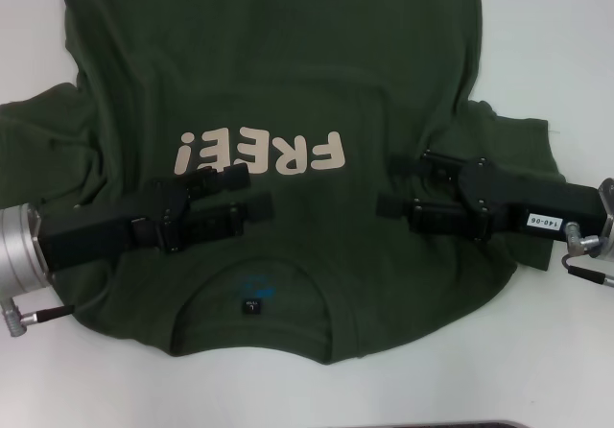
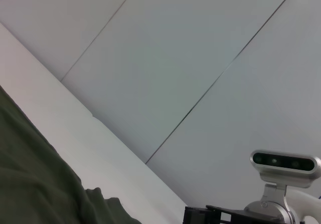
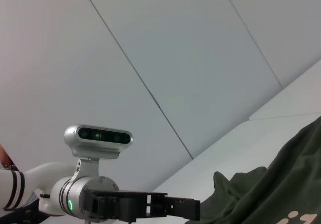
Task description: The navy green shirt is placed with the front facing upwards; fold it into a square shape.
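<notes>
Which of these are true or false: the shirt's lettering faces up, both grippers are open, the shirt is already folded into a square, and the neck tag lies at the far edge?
The shirt lies with its lettering facing up: true.
The left gripper and right gripper are both open: true.
The shirt is already folded into a square: false, it lies spread out, sleeves to the sides.
The neck tag lies at the far edge: false, it is at the near edge, close to the robot.

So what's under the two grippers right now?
The navy green shirt, front up: left gripper and right gripper sit over its chest below the lettering. Fabric beneath them is hidden.
</notes>
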